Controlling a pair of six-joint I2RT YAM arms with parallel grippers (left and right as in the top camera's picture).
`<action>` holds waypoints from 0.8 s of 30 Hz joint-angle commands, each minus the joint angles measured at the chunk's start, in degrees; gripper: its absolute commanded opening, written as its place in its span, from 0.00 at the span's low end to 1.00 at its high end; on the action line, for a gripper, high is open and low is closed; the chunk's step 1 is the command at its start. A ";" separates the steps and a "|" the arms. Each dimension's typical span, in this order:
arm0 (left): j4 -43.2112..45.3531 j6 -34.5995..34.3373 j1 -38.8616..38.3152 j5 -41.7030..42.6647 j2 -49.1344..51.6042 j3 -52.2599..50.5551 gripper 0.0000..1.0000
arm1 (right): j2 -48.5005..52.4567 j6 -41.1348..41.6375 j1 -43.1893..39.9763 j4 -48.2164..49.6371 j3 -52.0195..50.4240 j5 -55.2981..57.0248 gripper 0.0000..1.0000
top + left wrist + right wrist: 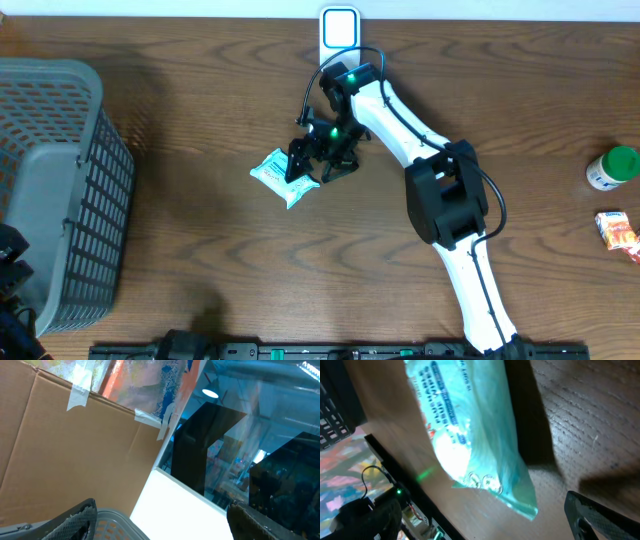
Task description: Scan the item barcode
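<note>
The item, a teal and white packet point(283, 176), lies flat on the wooden table left of centre. My right gripper point(322, 158) hovers at its right end, fingers spread and pointing down over it. In the right wrist view the packet point(465, 425) fills the upper middle, lit by a green glow, and the right gripper point(485, 527) is open with the packet's end showing between its tips. My left gripper point(160, 530) is open too, empty, tilted upward above the basket rim point(120, 527). No barcode is readable on the packet.
A grey mesh basket point(60, 190) takes up the table's left side. A white flat device point(340, 28) sits at the back edge. At the right stand a green-capped white bottle point(612, 168) and a small red box point(618, 230).
</note>
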 commanded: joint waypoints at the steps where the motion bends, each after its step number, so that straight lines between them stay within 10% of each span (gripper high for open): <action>1: 0.20 -0.52 0.24 -0.09 -0.57 -0.11 0.83 | 1.81 -1.38 0.02 1.05 -0.46 -2.05 0.99; 8: 0.20 -0.52 0.24 -0.09 -0.57 -0.11 0.83 | 3.82 -0.70 1.49 5.35 -2.69 -1.97 0.51; 12: 0.20 -0.52 0.24 -0.11 -0.59 -0.11 0.83 | 3.67 -0.26 1.38 8.00 -2.60 -1.84 0.04; 18: 0.17 -0.52 0.24 -0.09 -0.96 -0.11 0.83 | -0.57 0.83 -0.83 -3.56 3.61 15.02 0.01; 24: 0.17 -0.52 0.24 -0.11 -1.95 -0.11 0.83 | -12.31 19.63 -1.49 -20.90 10.27 66.40 0.01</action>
